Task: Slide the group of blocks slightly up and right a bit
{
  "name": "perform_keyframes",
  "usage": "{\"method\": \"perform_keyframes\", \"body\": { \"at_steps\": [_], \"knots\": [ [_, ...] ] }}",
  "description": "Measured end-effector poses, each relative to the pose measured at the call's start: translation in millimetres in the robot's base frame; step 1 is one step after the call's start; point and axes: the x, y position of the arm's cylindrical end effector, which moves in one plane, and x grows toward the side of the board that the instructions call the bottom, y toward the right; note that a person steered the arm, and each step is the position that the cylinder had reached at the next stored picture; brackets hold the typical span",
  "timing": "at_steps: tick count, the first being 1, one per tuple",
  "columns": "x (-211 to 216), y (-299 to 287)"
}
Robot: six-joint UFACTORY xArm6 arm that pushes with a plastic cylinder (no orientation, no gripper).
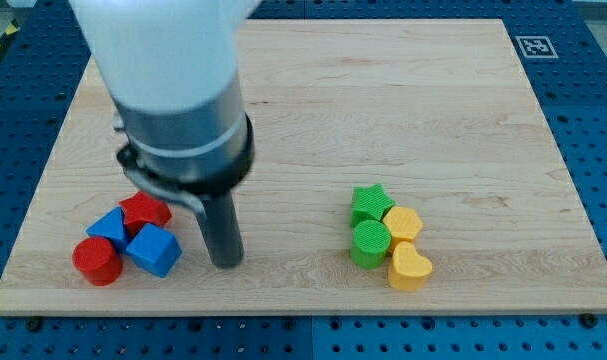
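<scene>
Two groups of blocks lie on the wooden board (313,110). At the view's bottom left are a red block (144,211), a blue block (109,227), a blue cube-like block (153,250) and a red cylinder (97,261), all touching. At the view's right of centre are a green star (370,203), a yellow block (403,224), a green cylinder (370,243) and a yellow block (410,266), packed together. My tip (226,262) rests on the board just to the right of the blue cube-like block, with a small gap, and far left of the green and yellow group.
The arm's white and grey body (173,90) hangs over the board's upper left and hides the wood behind it. A blue perforated table (593,100) surrounds the board. A fiducial tag (532,45) sits at the board's top right corner.
</scene>
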Motion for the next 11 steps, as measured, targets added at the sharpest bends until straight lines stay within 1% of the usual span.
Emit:
{"method": "perform_keyframes", "body": {
  "at_steps": [1, 2, 5, 7, 9, 10, 11],
  "knots": [
    [28, 33],
    [28, 50],
    [27, 73],
    [0, 106],
    [-50, 128],
    [-54, 128],
    [-41, 129]
  ]
}}
